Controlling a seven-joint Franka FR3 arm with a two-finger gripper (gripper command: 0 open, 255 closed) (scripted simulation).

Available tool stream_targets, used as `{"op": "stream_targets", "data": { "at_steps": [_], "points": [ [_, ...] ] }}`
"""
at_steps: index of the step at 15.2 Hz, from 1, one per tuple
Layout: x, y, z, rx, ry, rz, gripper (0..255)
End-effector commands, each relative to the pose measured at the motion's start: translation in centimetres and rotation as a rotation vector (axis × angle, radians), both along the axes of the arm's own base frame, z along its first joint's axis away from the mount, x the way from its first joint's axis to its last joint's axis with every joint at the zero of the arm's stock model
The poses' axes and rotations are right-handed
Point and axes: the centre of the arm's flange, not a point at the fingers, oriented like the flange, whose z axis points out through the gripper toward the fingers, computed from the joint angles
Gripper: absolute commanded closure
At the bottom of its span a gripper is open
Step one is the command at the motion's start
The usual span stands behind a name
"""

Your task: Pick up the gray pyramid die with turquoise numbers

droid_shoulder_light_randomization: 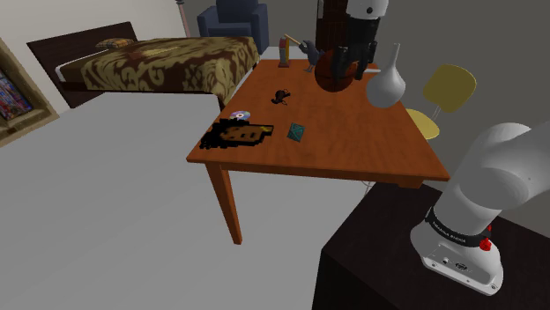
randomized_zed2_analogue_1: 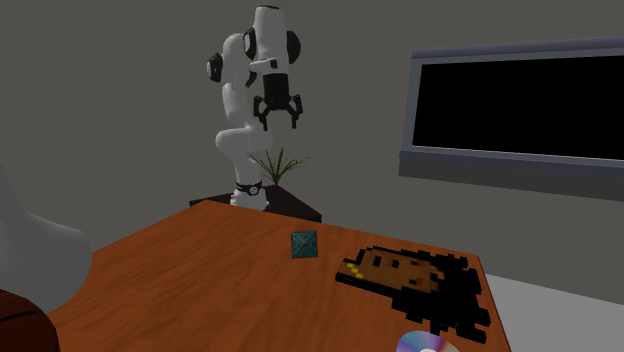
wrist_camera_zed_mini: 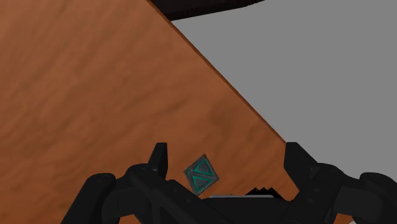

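The die is a small gray pyramid-faced piece with turquoise markings, lying on the brown wooden table near the front edge in the shoulder view. In the second exterior view the die rests mid-table. My black gripper hangs high above the table, well away from the die, with its fingers apart and nothing in them. From across the table the gripper is seen pointing downward. In the wrist view the die appears far below, between the spread fingertips of the gripper.
A flat black and brown pixelated object and a disc lie close to the die. A brown ball, a white vase and a small dark object stand farther back. A yellow chair and a bed flank the table.
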Motion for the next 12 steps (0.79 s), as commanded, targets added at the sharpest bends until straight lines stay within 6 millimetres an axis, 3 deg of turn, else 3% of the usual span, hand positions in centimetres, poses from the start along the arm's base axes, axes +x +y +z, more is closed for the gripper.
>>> {"op": "stream_targets", "data": {
  "at_steps": [1,12],
  "points": [
    [2.0,-0.2,-2.0,-0.002,0.005,-0.001,0],
    [12.7,-1.9,-12.1,-0.013,0.038,-0.008,0]
  ]
}}
